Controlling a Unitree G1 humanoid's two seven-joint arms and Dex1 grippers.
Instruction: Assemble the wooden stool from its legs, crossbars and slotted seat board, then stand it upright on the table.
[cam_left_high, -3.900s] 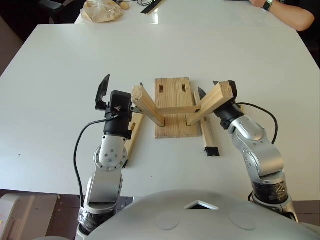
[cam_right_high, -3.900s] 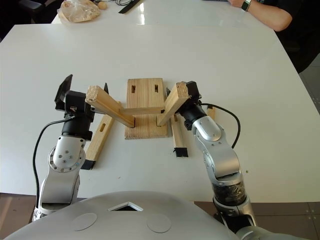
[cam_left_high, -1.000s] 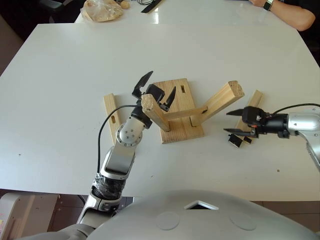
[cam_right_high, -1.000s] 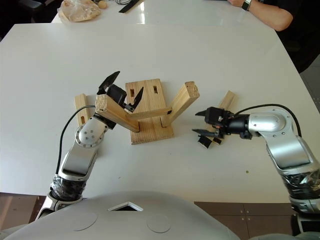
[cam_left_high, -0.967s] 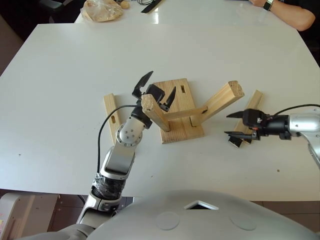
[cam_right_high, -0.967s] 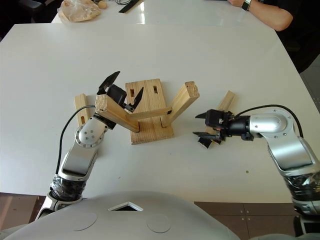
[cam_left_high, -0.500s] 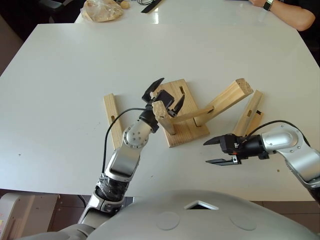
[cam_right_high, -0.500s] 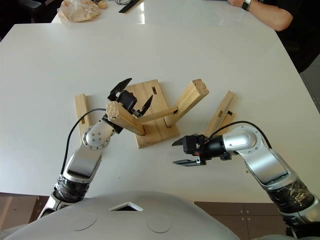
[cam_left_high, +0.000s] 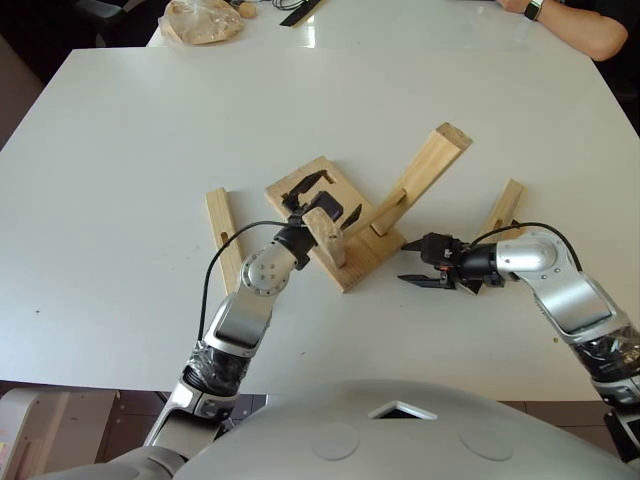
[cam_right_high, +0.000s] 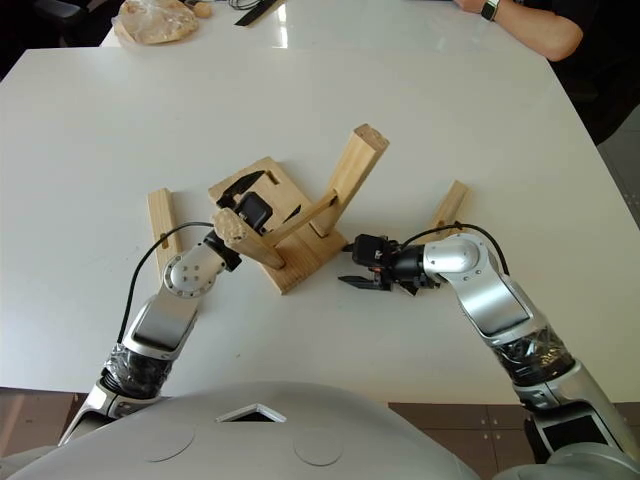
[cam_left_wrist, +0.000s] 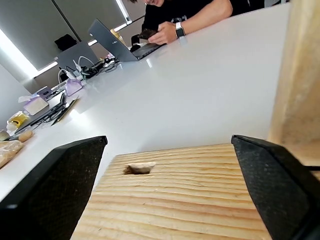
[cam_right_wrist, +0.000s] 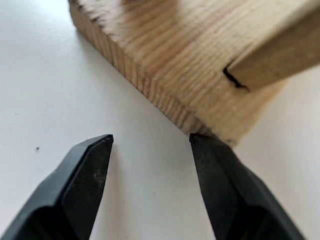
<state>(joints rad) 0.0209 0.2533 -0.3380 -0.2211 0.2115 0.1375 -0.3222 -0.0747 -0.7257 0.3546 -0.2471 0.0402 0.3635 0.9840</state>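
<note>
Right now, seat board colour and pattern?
The seat board is pale natural wood with straight grain, clearest in the right wrist view.

White table (cam_left_high: 120, 150); beyond its far edge, lumpy plastic bag (cam_left_high: 203, 20), dark flat item (cam_left_high: 305, 10) nr it, open laptop (cam_left_wrist: 112, 42).

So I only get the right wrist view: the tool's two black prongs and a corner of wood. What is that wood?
Observer: The seat board, lying on the table, with a left leg and a right leg standing in it.
Operator: Anything joining them?
Observer: A crossbar runs between the two.
Operator: Where's the other arm?
Observer: The left tool is open low over the seat board's empty-slot end.
</note>
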